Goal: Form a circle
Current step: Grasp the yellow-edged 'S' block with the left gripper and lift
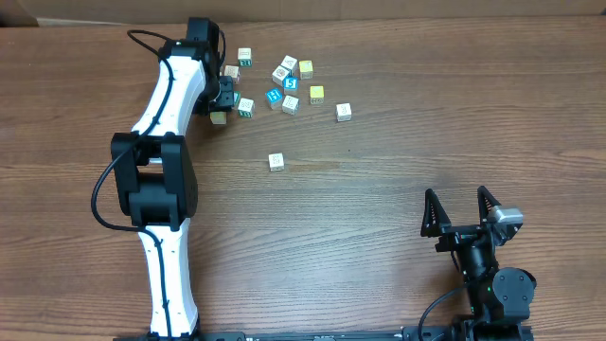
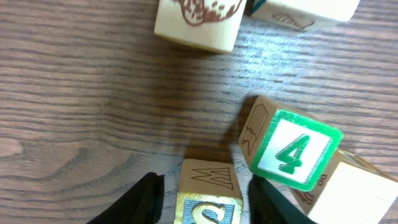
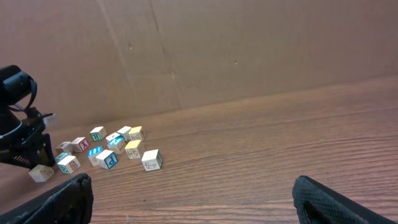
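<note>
left pincer straddles a blue-bordered cube, jaws apart with a thin gap each side, not clamped yet. looks lined up to pinch it and carry it over to the ring. green 4 cube looks tilted, just beside one finger, so it could get nudged. the circle is only a tight clump of small cubes at the far side of the tabletop, near the left arm, no clear ring yet. a yellow cube and a lone cube lie outside it. right pincer sits at the near corner, jaws wide apart, holding nothing, out of the way i'd guess.
</note>
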### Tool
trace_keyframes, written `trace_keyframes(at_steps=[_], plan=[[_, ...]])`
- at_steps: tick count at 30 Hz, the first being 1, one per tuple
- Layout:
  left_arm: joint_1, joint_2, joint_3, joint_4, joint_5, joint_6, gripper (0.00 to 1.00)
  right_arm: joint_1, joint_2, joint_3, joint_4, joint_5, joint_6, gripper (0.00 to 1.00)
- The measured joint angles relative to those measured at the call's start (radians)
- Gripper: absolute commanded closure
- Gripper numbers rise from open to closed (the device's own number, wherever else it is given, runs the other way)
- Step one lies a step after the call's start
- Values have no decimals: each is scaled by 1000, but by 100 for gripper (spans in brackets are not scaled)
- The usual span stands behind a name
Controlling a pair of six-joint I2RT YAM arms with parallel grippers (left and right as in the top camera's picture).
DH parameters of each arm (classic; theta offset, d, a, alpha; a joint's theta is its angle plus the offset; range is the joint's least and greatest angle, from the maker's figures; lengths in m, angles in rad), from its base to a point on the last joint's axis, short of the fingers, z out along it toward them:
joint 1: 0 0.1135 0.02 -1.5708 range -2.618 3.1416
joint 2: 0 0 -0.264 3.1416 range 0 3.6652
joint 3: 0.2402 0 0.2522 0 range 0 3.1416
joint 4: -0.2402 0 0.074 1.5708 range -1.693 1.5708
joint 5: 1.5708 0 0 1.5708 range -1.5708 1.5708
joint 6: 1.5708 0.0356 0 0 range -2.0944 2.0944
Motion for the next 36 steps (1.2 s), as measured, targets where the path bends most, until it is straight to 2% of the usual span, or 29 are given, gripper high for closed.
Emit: trace_keyframes(at_steps=[26,30,33,36], plan=[[0,0,6,-36,0,0,58,0,0,0,0,0,0,0],[0,0,-1,-31,0,0,61,0,0,0,0,0,0,0],[0,0,-7,-30,0,0,66,0,0,0,0,0,0,0],[0,0,-7,-29,0,0,66,0,0,0,0,0,0,0]])
